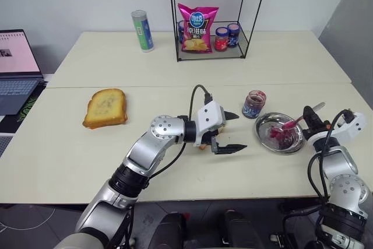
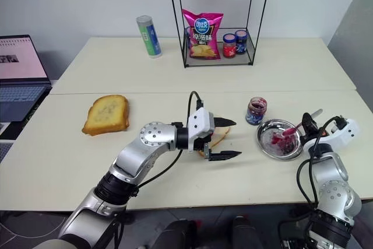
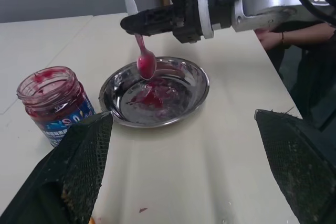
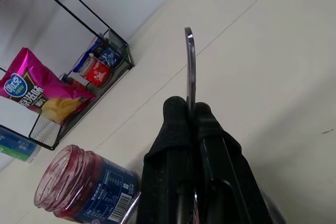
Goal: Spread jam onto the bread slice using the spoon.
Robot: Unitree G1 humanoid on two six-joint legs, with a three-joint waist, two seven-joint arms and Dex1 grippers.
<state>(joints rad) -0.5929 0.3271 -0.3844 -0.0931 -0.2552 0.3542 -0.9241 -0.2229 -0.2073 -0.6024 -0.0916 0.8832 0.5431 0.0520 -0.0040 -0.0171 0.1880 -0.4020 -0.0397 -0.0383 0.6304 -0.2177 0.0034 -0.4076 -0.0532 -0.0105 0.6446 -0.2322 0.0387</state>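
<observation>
My left gripper [image 2: 236,139] stands open well above the table's middle, its fingers pointing right, past the pale bread slice [image 2: 220,137], which its body mostly hides. To the right, my right gripper [image 1: 309,119] is shut on the handle of the silver spoon [image 1: 292,123]. The spoon's red-smeared bowl [image 3: 145,65] hangs low over the round steel dish [image 3: 202,85], where dark purple-red jam [image 3: 152,95] lies. In the right wrist view the handle [image 4: 190,66] sticks out past the closed fingertips.
An open, jam-smeared jar [image 1: 254,103] stands beside the dish. A toasted slice [image 1: 106,108] lies at the left, a laptop [image 1: 14,68] at the left edge. At the back stand a canister [image 1: 142,30] and a wire rack [image 1: 175,16] with a chips bag [image 1: 198,27] and small jars [image 1: 221,39].
</observation>
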